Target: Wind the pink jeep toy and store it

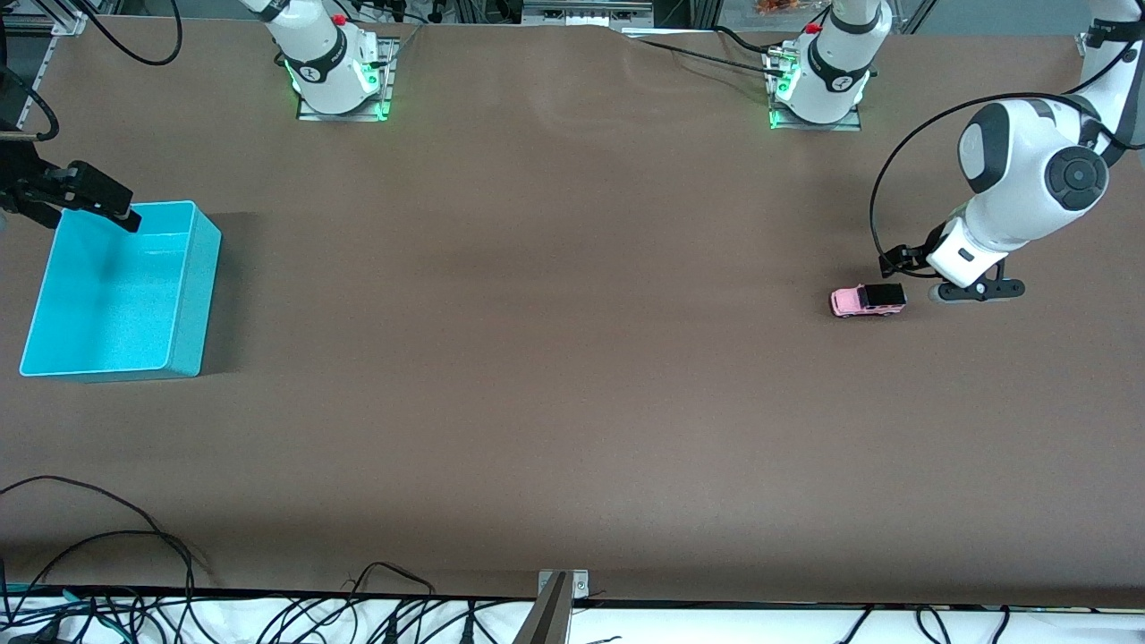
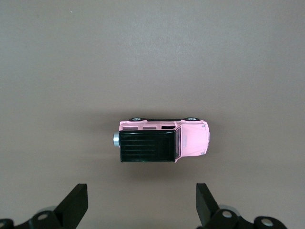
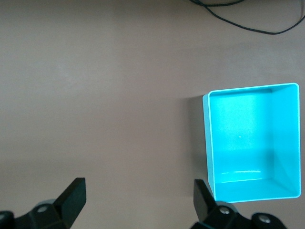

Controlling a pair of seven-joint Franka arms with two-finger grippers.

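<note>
The pink jeep toy stands on its wheels on the brown table, toward the left arm's end. It also shows in the left wrist view, seen from above with its black roof. My left gripper is open and empty, up in the air above the jeep; in its own view the jeep lies just clear of the fingertips. The cyan bin stands empty at the right arm's end. My right gripper is open and empty over the bin's edge; in its own view the bin lies to one side.
The two arm bases stand along the table's edge farthest from the front camera. Loose cables and a metal bracket lie along the edge nearest it. Bare brown tabletop stretches between jeep and bin.
</note>
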